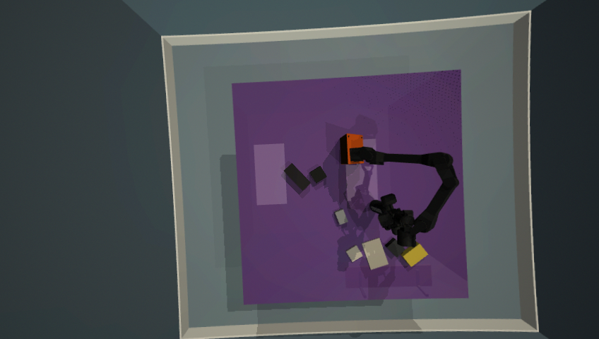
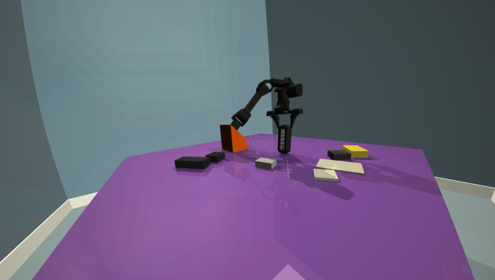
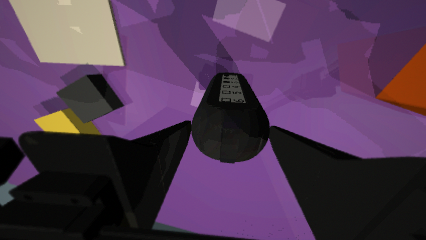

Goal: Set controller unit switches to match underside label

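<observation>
The dark grey controller unit (image 1: 375, 206) (image 2: 288, 140) (image 3: 230, 142) hangs on end, its long side near vertical, and appears to be just above the bench (image 2: 208, 214). My gripper (image 2: 284, 127) (image 3: 229, 128) is shut on its upper end, one fingertip on each side. The white label (image 2: 282, 138) (image 3: 232, 91) on its underside faces the exterior view. In the wrist view the label is strongly foreshortened; the nearer squares look empty and the far ones are too small to read. The rocker switches are on the hidden side.
The orange wedge (image 1: 354, 145) (image 2: 239, 139) (image 3: 412, 82) carries the arm's base. A cream plate (image 1: 375, 253) (image 2: 340, 166), a dark block (image 1: 393, 247) (image 2: 339, 154) and a yellow block (image 1: 414, 255) (image 2: 355, 151) lie together. A light grey block (image 1: 341, 217) (image 2: 265, 163) lies near the unit.
</observation>
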`<action>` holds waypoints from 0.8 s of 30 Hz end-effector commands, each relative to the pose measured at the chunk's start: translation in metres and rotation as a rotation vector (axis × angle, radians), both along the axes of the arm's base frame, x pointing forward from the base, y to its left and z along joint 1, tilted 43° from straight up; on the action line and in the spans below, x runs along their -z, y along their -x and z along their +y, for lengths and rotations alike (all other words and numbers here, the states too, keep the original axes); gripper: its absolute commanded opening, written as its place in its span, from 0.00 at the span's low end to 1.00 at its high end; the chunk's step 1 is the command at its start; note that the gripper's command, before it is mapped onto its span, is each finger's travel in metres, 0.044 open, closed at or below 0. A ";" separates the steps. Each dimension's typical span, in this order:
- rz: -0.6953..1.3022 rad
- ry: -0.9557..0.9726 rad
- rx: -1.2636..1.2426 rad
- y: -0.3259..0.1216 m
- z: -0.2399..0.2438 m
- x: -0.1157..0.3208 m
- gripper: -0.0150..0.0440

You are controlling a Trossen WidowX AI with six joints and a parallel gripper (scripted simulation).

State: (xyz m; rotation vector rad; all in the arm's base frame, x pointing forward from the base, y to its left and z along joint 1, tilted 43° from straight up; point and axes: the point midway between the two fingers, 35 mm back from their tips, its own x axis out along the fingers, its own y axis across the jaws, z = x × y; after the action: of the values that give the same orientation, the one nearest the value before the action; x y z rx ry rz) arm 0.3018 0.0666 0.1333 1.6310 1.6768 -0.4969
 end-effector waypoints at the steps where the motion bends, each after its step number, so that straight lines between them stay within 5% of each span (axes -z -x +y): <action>1: 0.008 0.006 -0.008 -0.001 -0.002 0.007 0.83; 24: 0.008 0.007 -0.008 -0.005 -0.015 0.020 0.83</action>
State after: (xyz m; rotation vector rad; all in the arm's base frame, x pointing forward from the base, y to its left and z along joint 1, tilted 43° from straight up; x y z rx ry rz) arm 0.3069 0.0517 0.1200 1.6323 1.6727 -0.4990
